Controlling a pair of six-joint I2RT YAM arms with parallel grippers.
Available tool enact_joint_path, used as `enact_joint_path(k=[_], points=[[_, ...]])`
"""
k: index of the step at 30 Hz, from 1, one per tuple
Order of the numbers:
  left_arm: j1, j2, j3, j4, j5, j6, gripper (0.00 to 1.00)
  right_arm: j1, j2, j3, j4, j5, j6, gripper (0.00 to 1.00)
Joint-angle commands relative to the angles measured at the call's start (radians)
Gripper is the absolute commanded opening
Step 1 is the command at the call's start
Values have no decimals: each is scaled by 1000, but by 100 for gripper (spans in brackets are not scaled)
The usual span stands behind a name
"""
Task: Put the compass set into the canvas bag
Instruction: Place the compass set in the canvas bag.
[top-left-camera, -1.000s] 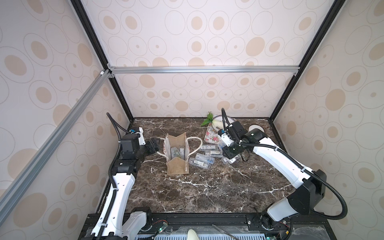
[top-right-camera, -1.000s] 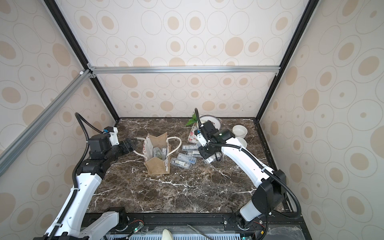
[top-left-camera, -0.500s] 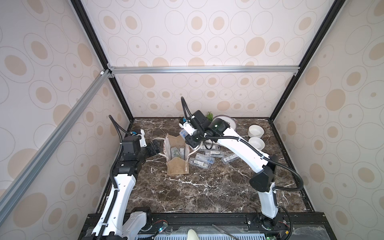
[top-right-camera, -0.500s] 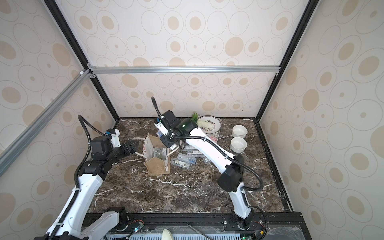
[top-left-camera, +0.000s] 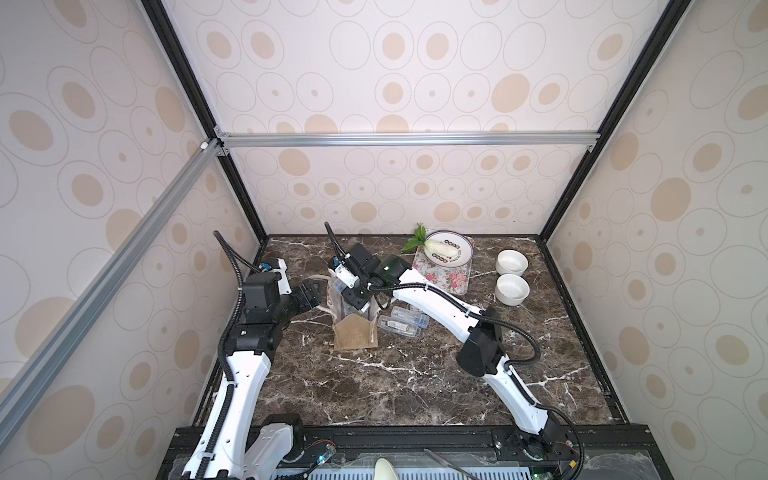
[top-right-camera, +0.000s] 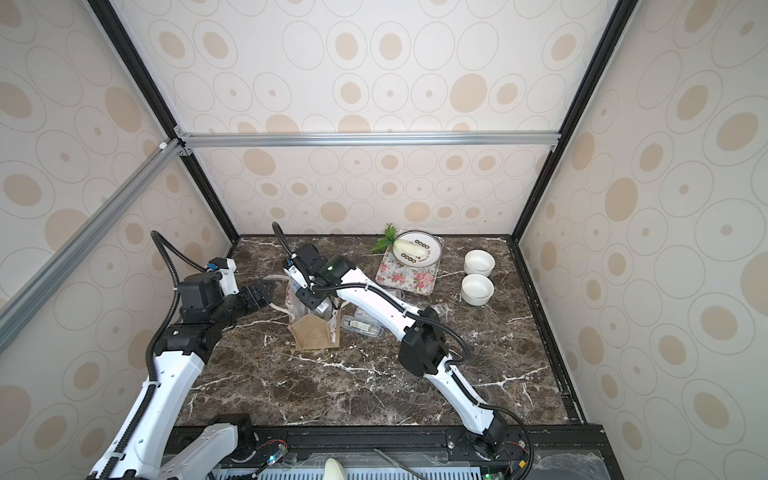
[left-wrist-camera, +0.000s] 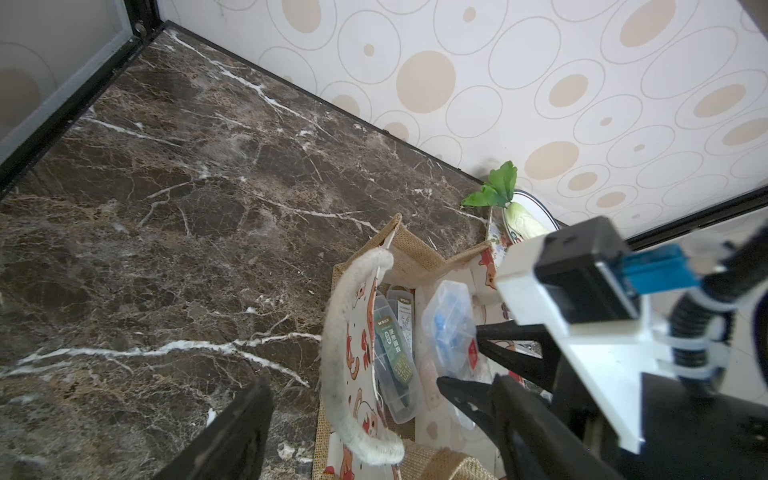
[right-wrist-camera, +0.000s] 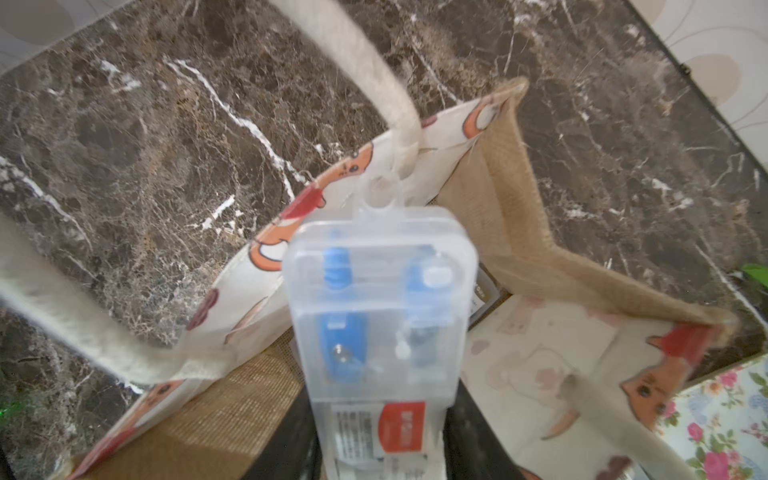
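Above marble (top-left-camera: 395, 386), outstretched right arm (top-left-camera: 432, 305) holds compass set (right-wrist-camera: 374, 316) over canvas bag (top-left-camera: 353, 338)

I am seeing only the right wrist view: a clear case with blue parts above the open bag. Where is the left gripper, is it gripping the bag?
Observer: No. The left gripper is open, beside the canvas bag, near one rope handle.
Operator: Is the bag empty inside?
Observer: No, a case with a green label already stands in it, beside the held compass set.
Operator: Are more cases outside?
Observer: Yes, clear cases lie on the table by the bag.
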Motion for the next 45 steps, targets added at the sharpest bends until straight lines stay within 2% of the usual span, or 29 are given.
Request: enact_joint_path(k=[1, 15, 23, 28, 33, 39, 41, 45], points=[[-2, -10, 24, -25, -11, 15, 83, 10, 13, -18, 11, 10, 26, 42], [-2, -10, 5, -17, -11, 7, 83, 10, 135, 13, -31, 73, 98, 44], [-2, -9, 8, -24, -15, 10, 83, 10, 121, 17, -19, 87, 112, 54], [-2, -6, 11, -25, -16, 10, 83, 11, 16, -5, -8, 65, 97, 62], [-2, -3, 21, -30, -14, 12, 83, 10, -121, -68, 24, 3, 56, 63], [-4, -4, 33, -30, -5, 13, 83, 10, -267, -133, -8, 28, -25, 64], [-3, -6, 36, -31, -2, 13, 83, 7, -325, -180, -25, 47, -65, 63], [-4, -9, 36, -30, 3, 16, 83, -18, -491, -379, -22, 71, -92, 63]])
